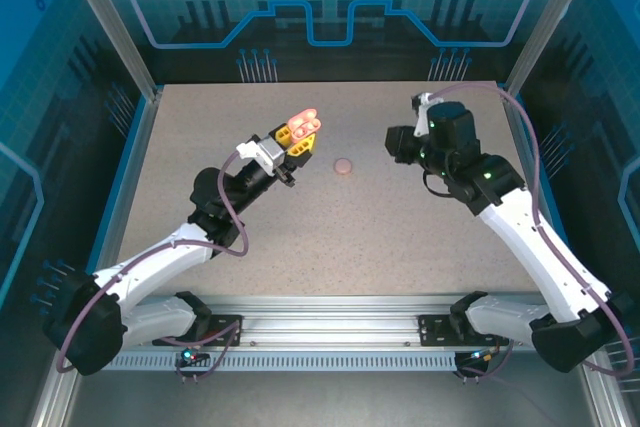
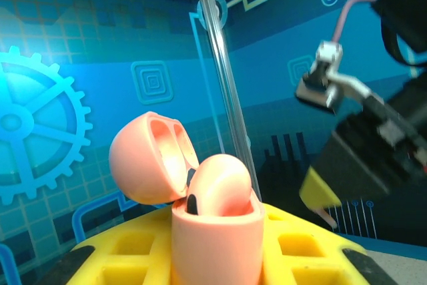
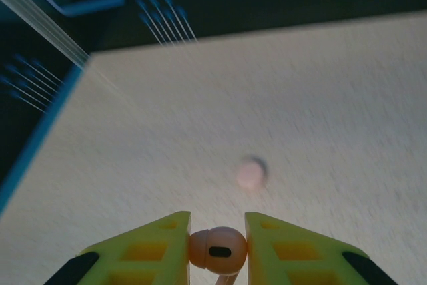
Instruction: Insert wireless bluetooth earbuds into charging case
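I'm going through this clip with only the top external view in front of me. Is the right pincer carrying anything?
Observer: Yes. The right wrist view shows the right pincer shut on a pink earbud, pinched between its yellow fingers.
Reviewer: Is the case on the left empty?
Observer: No. The left wrist view shows a seated earbud in its body, a dark oval spot on its side.
Reviewer: Is it open wide enough for another?
Observer: Probably. In that view the lid is swung back, clear of the opening.
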Robot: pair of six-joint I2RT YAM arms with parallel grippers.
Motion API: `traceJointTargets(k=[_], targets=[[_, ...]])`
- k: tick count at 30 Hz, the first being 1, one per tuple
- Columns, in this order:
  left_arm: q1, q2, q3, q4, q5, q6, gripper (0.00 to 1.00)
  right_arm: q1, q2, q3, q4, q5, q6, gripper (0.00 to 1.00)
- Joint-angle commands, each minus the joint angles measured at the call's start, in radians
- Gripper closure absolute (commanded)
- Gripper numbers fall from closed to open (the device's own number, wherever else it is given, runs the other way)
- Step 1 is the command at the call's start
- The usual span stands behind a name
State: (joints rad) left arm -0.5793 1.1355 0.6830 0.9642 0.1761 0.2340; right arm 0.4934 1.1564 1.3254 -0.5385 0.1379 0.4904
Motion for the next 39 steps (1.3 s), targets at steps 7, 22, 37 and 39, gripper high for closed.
traceJointTargets(k=[7, 22, 37, 39], targets=[[-0.019, 0.025, 0.067, 0.007, 0.042, -0.006, 1.00, 0.128, 0.003, 0.114, 0.307, -0.059, -0.107, 0.74], [-0.043, 0.076, 0.095, 0.022, -0.015, -0.049, 1.00, 0.254, 0.029, 0.071, 0.528, -0.193, -0.326, 0.74], [-0.044, 0.070, 0.093, 0.025, -0.021, -0.048, 1.00, 0.260, 0.072, 0.028, 0.532, -0.195, -0.321, 0.74], [-0.044, 0.070, 0.095, 0.025, -0.023, -0.046, 1.00, 0.260, 0.079, 0.028, 0.533, -0.189, -0.319, 0.74]])
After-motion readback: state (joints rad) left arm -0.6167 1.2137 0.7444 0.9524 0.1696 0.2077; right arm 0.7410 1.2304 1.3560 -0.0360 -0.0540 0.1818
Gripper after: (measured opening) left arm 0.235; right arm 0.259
